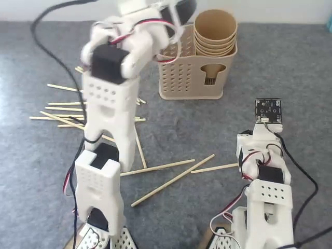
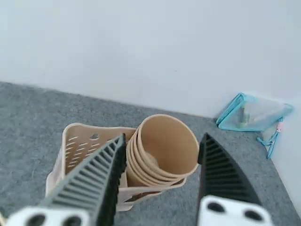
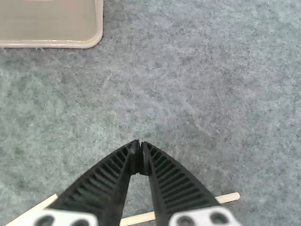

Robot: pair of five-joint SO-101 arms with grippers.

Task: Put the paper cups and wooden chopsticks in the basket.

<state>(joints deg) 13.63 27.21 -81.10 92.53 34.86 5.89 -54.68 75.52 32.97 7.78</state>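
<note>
High view showed the left arm raised over the basket point(image 1: 189, 78), which stood on the grey tabletop point(image 1: 290, 62). A nested stack of cups point(image 1: 214, 31) sat in one end of the basket, rims up and rising well above its wall.

From the left wrist, the left hand point(image 2: 164, 139) hung open, its two ribbed fingers point(image 2: 101, 174) spread wide and gripping nothing. The cups lay straight below the gap between those fingers, apart from both. The other end of the basket lay under one finger. Beyond the hand was a white wall point(image 2: 141, 47), and a blue-edged clear case point(image 2: 251, 113) lay on the tabletop off to one side, well apart from the hand.

Loose chopsticks point(image 1: 161, 167) lay flat on the tabletop, far below the left hand: a cluster beside the left arm and a few more between the two arms.

From the right wrist, the right hand point(image 3: 140, 145) was closed, its fingertips pressed together with nothing between them, pointing down at bare tabletop. One chopstick point(image 3: 225, 198) lay crosswise under the back of that hand's fingers; whether it touched them could not be told. A corner of the basket sat ahead of the fingertips, well apart.
</note>
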